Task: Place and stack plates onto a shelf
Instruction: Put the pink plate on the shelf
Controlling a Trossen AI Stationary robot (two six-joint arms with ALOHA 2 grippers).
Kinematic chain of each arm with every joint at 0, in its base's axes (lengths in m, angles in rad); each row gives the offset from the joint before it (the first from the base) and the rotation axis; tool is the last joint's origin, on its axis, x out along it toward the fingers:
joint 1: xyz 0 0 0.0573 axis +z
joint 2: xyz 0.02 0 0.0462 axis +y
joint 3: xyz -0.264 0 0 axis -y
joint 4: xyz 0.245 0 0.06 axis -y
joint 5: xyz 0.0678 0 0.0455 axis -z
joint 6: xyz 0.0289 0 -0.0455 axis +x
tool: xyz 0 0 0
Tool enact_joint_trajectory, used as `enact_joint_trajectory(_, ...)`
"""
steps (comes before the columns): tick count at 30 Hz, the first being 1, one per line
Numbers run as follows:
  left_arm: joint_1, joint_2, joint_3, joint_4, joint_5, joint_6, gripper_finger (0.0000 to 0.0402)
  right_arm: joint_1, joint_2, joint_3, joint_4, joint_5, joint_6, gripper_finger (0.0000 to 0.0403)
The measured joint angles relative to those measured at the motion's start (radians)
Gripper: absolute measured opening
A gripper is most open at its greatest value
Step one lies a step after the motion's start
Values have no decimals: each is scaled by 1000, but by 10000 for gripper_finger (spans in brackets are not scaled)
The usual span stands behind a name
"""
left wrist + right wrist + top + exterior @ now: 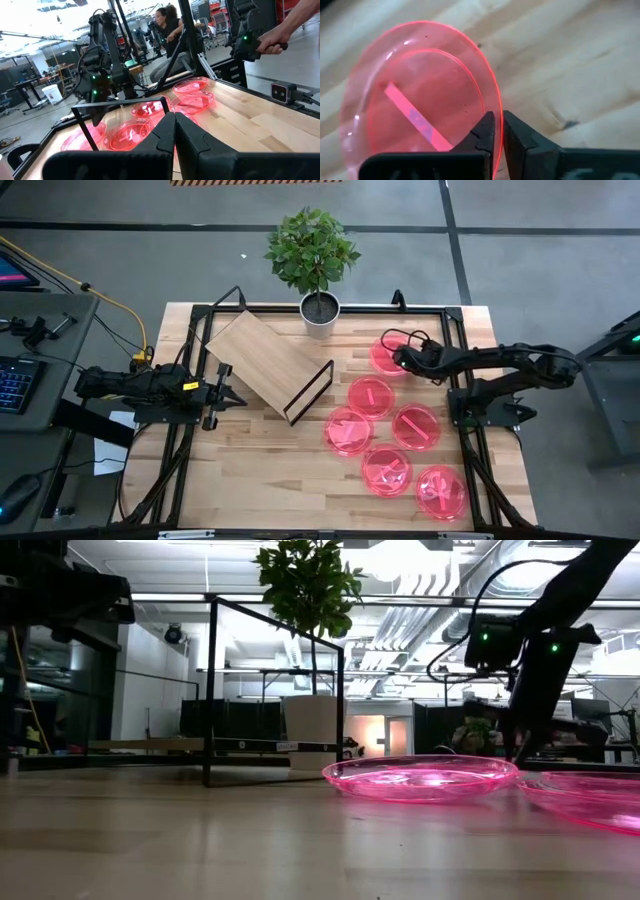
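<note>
Several translucent pink plates lie on the right half of the table, among them one mid-table and one at the front right. The back-right plate has my right gripper over its rim. In the right wrist view the gripper is shut on the thin rim of that plate. The shelf, a light plywood board with a black wire frame, lies left of the plates. My left gripper rests shut beside the shelf's left edge, its fingers pressed together.
A potted plant stands at the back centre, just behind the shelf. A black metal frame runs around the tabletop. A person's hand holds a dark handle beyond the table's right side, and people sit farther back.
</note>
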Motion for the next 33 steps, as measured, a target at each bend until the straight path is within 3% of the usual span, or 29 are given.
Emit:
enact_joint_trajectory(13,0,0,0,0,0,0,0,0,-385,0,-16,50,-251,0)
enact_joint_trajectory(19,0,0,0,0,0,0,0,1,-545,1,24,-16,-344,0)
enact_joint_trajectory(25,0,0,0,0,0,0,0,40,-621,1,184,-130,-457,0)
enact_joint_trajectory(33,0,0,0,0,0,0,0,143,-630,2,447,-230,-532,0)
